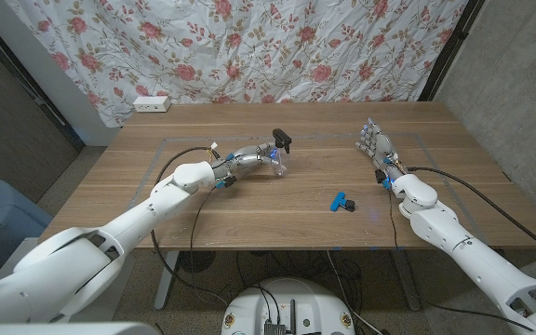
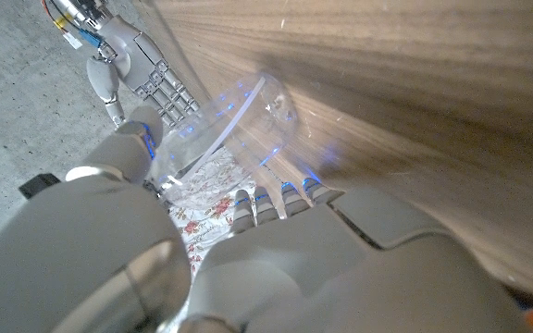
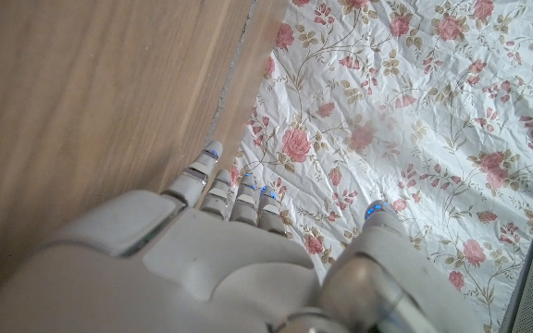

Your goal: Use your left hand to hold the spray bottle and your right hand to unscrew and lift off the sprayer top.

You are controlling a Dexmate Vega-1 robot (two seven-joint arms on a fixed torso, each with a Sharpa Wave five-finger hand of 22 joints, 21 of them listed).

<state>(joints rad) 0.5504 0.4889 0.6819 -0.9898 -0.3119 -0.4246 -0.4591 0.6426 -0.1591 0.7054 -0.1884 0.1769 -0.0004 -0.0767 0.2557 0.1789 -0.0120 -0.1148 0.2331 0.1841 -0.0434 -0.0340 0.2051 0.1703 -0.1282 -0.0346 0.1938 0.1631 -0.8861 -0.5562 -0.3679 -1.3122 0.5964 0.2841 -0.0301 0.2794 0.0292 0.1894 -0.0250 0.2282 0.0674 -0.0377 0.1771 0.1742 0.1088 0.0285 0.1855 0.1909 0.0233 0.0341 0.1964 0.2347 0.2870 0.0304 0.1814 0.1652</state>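
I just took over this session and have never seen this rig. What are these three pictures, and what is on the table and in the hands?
The wide picture looks down from the robot's head at a wooden table. The other two come from cameras on each wrist, looking along that hand's palm. The left hand is open around a clear spray bottle; its black sprayer top is on. The wrist view shows the bottle between its open fingers. The right hand holds nothing, fingers apart. A small blue object lies between them.

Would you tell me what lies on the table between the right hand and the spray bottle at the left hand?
In the head view, only bare table separates the right hand from the spray bottle; the blue clip lies nearer the robot, off that line.
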